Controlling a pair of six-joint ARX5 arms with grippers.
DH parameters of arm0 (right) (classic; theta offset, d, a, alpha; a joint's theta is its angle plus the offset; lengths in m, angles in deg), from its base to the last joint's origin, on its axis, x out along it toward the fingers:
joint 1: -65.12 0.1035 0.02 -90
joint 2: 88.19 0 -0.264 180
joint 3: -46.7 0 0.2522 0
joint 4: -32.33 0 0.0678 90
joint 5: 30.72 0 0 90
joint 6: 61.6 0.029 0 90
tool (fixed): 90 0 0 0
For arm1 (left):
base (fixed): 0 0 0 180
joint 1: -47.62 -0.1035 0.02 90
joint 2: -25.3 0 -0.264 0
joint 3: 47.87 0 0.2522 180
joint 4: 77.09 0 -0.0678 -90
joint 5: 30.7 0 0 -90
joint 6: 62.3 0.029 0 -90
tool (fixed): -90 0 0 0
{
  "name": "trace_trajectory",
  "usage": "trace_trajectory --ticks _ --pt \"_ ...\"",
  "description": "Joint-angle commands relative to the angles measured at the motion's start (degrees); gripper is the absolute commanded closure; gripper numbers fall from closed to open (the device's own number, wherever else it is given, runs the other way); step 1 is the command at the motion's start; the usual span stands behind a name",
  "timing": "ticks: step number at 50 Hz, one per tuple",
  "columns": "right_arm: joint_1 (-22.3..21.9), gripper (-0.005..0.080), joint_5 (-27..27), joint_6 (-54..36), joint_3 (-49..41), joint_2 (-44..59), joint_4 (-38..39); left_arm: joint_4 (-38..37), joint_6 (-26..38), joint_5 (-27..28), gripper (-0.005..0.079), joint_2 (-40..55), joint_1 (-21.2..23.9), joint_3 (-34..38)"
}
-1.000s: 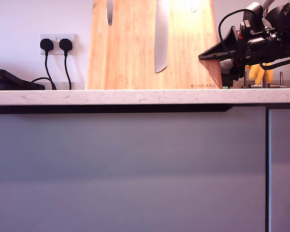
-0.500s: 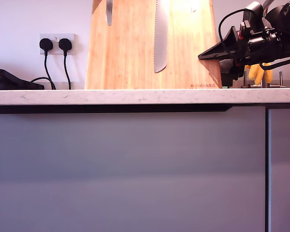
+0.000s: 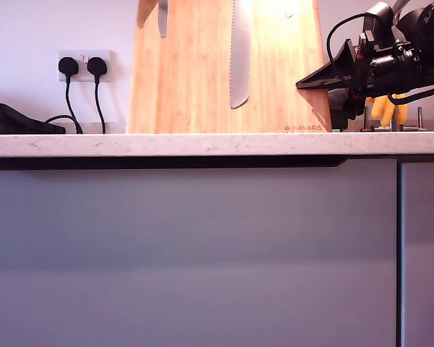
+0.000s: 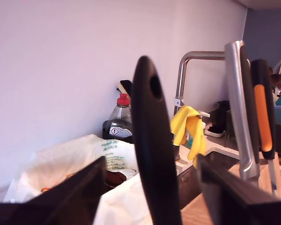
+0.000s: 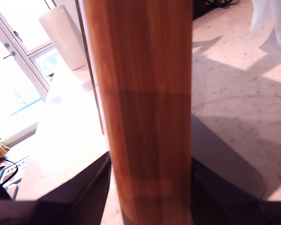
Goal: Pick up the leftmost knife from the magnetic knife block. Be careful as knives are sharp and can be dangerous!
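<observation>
Scarcely anything has shifted: the knife [image 3: 163,18] still hangs upper-left on the block [image 3: 195,87] in the exterior view, first claw [image 4: 150,187] wide around a black handle [image 4: 150,117], second claw [image 3: 301,85] astride the block's edge, grip unclear.

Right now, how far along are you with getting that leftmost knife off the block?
Done: my second claw seems clamped on the magnetic knife block at its edge, steadying it. In hand: my first claw is open around a black handle, probably the target's. Left: close and pull the leftmost knife off; its blade lies on the board.
</observation>
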Motion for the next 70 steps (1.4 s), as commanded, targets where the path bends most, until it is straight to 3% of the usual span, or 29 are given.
trace_trajectory --ticks 1,6,31,49,70 --pt "1.2 0.0765 1.7 0.5 0.2 -0.6 0.6 0.9 0.2 -0.2 0.0391 1.6 0.2 -0.5" --pt "1.2 0.0765 1.7 0.5 0.2 -0.6 0.6 1.4 0.1 -0.3 0.0513 1.6 0.2 -0.5" --pt "1.2 0.0765 1.7 0.5 0.2 -0.6 0.6 0.0 0.1 -0.3 0.059 1.6 0.2 -0.5" --pt "1.2 0.0765 2.4 0.5 0.2 -0.6 0.6 0.0 0.1 -0.3 0.0766 1.5 0.2 -0.5" --pt "1.2 0.0765 1.9 0.1 0.2 -0.6 0.6 0.0 -2.4 2.3 0.0766 1.5 0.1 -0.6"
